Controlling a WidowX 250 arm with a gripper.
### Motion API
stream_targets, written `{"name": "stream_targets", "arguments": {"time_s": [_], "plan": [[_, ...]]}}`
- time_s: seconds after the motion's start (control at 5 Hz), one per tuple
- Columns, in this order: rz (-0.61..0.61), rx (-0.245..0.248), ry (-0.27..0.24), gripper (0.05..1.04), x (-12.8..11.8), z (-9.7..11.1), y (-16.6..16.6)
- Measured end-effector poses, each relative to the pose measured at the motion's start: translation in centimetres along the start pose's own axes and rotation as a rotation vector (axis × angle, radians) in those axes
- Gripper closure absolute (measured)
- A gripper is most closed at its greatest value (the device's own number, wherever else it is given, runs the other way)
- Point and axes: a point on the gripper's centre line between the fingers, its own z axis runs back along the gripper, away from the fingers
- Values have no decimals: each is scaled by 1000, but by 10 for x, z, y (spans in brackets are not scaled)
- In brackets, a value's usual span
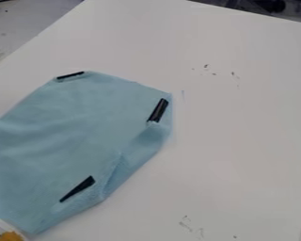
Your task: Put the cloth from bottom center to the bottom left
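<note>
White counter (241, 141), across most of the view, with its far edge slanting along the top right. Light blue cloth (71, 127) next in size, spread on the counter over the left side, from the left edge to just past the middle and down close to the bottom edge. Mostly flat, with soft creases and a folded-over flap along the lower right side. Grey surface (21, 23) beyond the counter, upper left corner. Dark items (260, 5) past the far edge, top right, too cut off to name. White-rimmed thing (2, 222) at the bottom left corner, beside the cloth, partly out of frame; touching or not, hard to say. Orange-yellow piece (10, 236) inside that rim. Three black strips on the cloth: upper one (70, 75) near the top corner, right one (158, 110) by the right corner, lower wedge-shaped one (77, 188) near the lower side. Small dark marks (206, 66) on the counter, upper right and lower right. Tool wide, narrow or holding something: no way to tell.
</note>
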Motion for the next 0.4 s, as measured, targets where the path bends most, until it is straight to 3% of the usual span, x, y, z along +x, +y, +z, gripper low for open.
{"name": "stream_targets", "arguments": {"time_s": [0.2,0.4], "plan": [[-8,-5,-8,84,-2,9,-2],[-109,-57,-19,85,7,17,-9]]}}
